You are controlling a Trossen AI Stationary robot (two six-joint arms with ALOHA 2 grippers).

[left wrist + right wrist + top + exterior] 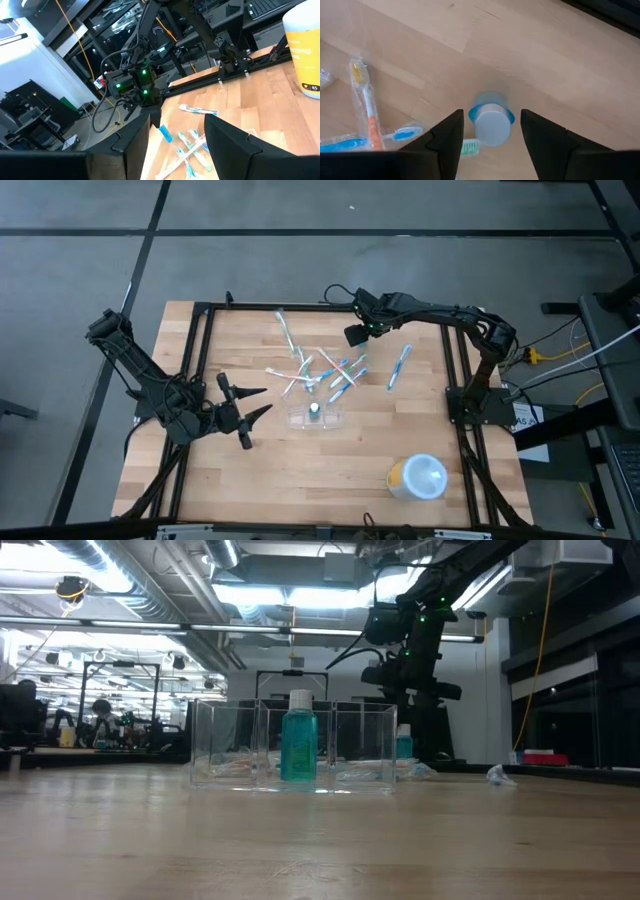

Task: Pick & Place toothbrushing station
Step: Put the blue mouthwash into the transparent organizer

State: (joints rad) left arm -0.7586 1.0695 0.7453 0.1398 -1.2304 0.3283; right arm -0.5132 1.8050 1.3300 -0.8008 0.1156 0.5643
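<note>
Toothbrushing station (pixel 316 416), a clear holder, stands mid-tabletop (pixel 300 480) with a blue-green bottle (pixel 298 747) upright inside it. My right hand (pixel 352 335) hovers at the far side with its fingers apart, straddling a small white-capped bottle (pixel 491 124) from above without touching it, wrapped toothbrushes (pixel 325 372) scattered just beside. My left hand (pixel 258 402) waits left of the holder, fingers apart and empty.
</note>
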